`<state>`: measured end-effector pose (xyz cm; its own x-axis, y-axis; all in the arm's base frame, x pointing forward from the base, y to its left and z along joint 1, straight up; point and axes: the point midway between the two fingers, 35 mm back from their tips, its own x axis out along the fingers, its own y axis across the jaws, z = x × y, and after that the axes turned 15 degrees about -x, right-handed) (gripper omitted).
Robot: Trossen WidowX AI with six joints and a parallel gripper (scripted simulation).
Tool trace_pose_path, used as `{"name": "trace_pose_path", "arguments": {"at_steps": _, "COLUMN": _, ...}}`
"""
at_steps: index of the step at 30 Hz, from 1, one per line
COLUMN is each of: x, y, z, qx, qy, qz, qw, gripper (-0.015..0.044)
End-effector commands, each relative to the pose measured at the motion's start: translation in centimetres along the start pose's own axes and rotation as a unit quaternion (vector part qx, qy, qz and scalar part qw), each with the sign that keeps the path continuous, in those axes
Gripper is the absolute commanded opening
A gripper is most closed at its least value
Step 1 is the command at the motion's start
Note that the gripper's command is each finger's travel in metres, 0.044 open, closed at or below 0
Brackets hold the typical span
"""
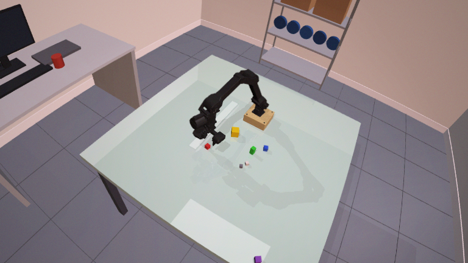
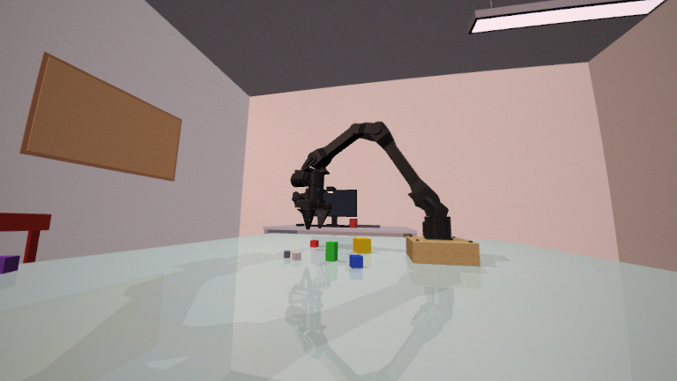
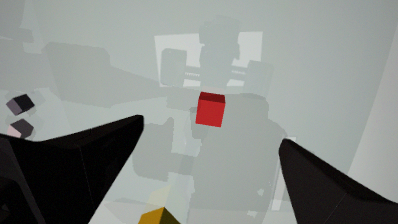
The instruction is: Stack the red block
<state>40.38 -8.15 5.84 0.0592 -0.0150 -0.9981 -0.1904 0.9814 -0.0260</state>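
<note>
My gripper (image 3: 211, 133) hangs spread wide and empty above the red block (image 3: 210, 110), which sits mid-table toward the left edge; it looks small, rigid, light; I'd pinch its flat opposite sides.

Office-like workroom with a robot bench

A desk (image 1: 81, 55) with monitor (image 1: 13, 32) and keyboard (image 1: 22, 80) sits at ten o'clock of the glass table (image 1: 294, 196); storage shelving (image 1: 304, 42) stands at one o'clock, on a tiled floor (image 1: 409, 196).

Pale glass desk (image 1: 156, 170) carries red block (image 1: 207, 146), green tower (image 1: 252, 150), yellow (image 1: 234, 131), blue (image 1: 265, 148), two small grey-pink cubes (image 1: 244, 164), purple cube (image 1: 258, 259), wooden arm base (image 1: 258, 118).
</note>
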Motion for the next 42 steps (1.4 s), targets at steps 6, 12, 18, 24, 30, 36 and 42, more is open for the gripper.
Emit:
{"name": "trace_pose_path", "arguments": {"at_steps": 6, "x": 2.4, "y": 0.3, "z": -0.3, "qx": -0.002, "qy": 0.009, "qz": 0.006, "qw": 1.0, "gripper": 0.044}}
{"name": "trace_pose_path", "arguments": {"at_steps": 12, "x": 3.2, "y": 0.3, "z": -0.3, "qx": -0.002, "qy": 0.009, "qz": 0.006, "qw": 1.0, "gripper": 0.044}}
{"name": "trace_pose_path", "arguments": {"at_steps": 18, "x": 4.2, "y": 0.3, "z": -0.3, "qx": -0.002, "qy": 0.009, "qz": 0.006, "qw": 1.0, "gripper": 0.044}}
{"name": "trace_pose_path", "arguments": {"at_steps": 24, "x": 5.1, "y": 0.3, "z": -0.4, "qx": -0.002, "qy": 0.009, "qz": 0.006, "qw": 1.0, "gripper": 0.044}}
{"name": "trace_pose_path", "arguments": {"at_steps": 30, "x": 5.4, "y": 0.3, "z": -0.4, "qx": -0.002, "qy": 0.009, "qz": 0.006, "qw": 1.0, "gripper": 0.044}}
{"name": "trace_pose_path", "arguments": {"at_steps": 36, "x": 5.4, "y": 0.3, "z": -0.4, "qx": -0.002, "qy": 0.009, "qz": 0.006, "qw": 1.0, "gripper": 0.044}}
{"name": "trace_pose_path", "arguments": {"at_steps": 42, "x": 5.3, "y": 0.3, "z": -0.4, "qx": -0.002, "qy": 0.009, "qz": 0.006, "qw": 1.0, "gripper": 0.0361}}
